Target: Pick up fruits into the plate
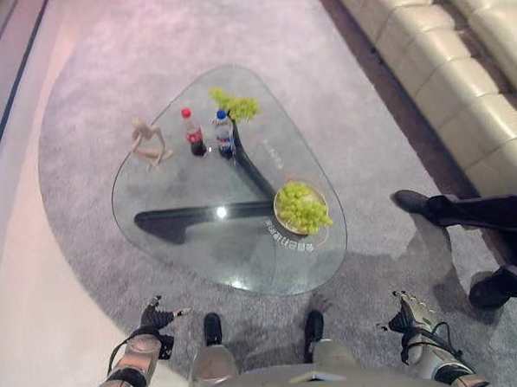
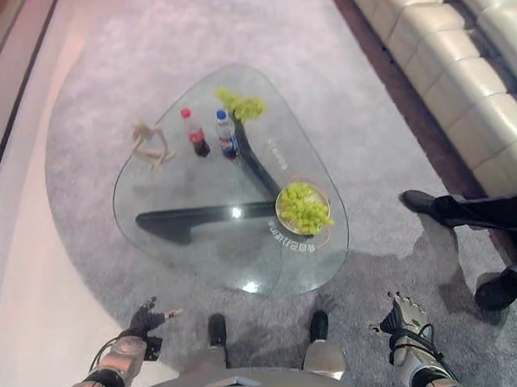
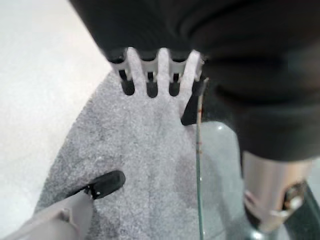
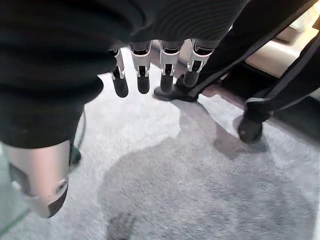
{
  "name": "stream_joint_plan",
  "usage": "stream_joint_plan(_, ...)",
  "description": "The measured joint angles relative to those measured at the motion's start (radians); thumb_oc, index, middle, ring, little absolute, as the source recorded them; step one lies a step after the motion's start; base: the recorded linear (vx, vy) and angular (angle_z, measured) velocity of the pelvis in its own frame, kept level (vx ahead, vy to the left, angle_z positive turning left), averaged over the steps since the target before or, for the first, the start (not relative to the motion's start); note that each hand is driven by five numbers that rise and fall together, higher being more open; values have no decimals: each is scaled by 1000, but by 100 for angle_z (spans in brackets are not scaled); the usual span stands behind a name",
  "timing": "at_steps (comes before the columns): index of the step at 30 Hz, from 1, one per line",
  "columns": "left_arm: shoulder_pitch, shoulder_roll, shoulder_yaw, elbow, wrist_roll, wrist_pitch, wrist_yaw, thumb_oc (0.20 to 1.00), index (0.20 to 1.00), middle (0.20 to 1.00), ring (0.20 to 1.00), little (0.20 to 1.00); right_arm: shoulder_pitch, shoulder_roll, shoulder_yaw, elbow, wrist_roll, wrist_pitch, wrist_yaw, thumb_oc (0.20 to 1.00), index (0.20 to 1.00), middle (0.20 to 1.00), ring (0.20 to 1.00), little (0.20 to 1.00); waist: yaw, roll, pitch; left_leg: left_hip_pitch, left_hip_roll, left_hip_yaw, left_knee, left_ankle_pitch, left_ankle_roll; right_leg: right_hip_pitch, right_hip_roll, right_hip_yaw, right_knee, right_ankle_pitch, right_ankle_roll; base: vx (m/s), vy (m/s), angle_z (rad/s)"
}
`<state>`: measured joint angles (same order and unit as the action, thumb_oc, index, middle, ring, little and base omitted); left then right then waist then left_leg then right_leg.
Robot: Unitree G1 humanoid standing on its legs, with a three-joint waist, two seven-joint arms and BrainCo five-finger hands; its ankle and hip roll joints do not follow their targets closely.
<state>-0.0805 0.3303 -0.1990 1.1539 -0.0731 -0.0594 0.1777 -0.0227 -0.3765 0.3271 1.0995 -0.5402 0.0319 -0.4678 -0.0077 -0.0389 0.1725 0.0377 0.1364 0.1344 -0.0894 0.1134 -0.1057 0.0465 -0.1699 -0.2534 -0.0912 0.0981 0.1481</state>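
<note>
A bunch of green grapes (image 1: pixel 303 207) lies in a round plate (image 1: pixel 279 211) near the right corner of the glass table (image 1: pixel 183 241). A second green bunch (image 1: pixel 236 105) lies on the glass at the far edge, beside the bottles. My left hand (image 1: pixel 155 318) hangs low at the near left, over the carpet, its fingers (image 3: pixel 160 75) relaxed and holding nothing. My right hand (image 1: pixel 411 315) hangs at the near right, fingers (image 4: pixel 167 75) straight and empty. Both hands are well short of the table.
A red-capped cola bottle (image 1: pixel 192 133), a blue-capped cola bottle (image 1: pixel 224 134) and a pale wooden figurine (image 1: pixel 149 143) stand on the table's far half. A cream sofa (image 1: pixel 460 70) runs along the right. A person's dark legs and shoes (image 1: pixel 468 213) stand right of the table.
</note>
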Motion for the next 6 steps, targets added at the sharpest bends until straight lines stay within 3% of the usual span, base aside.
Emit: stream_joint_plan(6, 54, -15, -1, 43, 38, 39, -42, 1000, 1000, 1000, 1000, 1000, 20, 10, -5, 41, 12, -11, 22, 1000, 1000, 1000, 1000, 1000, -7, 30, -72, 38, 4, 20, -5, -15, 3, 22, 1, 23, 0, -12, -1, 25, 6, -11)
